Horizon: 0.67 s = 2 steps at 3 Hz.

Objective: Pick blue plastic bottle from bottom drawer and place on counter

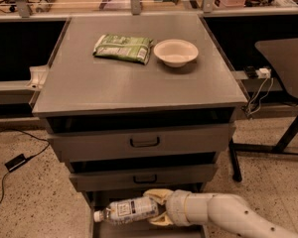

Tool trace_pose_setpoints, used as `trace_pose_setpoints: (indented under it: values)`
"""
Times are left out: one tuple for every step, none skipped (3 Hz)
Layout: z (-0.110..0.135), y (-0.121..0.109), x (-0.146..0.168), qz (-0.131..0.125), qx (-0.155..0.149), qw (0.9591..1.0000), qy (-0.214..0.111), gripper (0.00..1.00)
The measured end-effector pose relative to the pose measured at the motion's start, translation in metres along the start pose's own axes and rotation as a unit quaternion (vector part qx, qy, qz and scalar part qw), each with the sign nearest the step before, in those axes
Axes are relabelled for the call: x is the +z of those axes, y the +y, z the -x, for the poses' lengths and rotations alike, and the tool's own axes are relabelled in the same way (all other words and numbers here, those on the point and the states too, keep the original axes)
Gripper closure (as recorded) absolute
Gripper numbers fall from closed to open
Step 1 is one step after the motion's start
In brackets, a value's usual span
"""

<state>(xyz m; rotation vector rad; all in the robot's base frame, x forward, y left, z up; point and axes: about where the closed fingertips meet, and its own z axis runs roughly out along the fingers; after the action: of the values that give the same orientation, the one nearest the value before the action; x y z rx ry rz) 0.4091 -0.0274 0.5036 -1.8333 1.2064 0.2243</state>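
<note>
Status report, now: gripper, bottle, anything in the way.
Gripper above bottom drawer, shut on bottle. It lies sideways, cap left. Counter holds snack packet and bowl at the back.

No text, brand or number is legible. The whitish label (122,209) on the blue plastic bottle (134,208) bears dark print too small to read. The green-and-white packet (123,48) on the counter (139,93) shows print that is equally unreadable. The gripper (156,208), over the bottom drawer (139,230), clasps the bottle's base end between its fingers (158,196).
</note>
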Motion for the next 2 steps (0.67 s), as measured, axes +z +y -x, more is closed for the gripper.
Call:
trace_pose_setpoints:
  values:
    - [0.047,-0.067,-0.069,-0.043,-0.059,0.9972,0.013,1.00]
    - [0.099,-0.141,-0.122,-0.089,-0.087,0.9922,0.013,1.00]
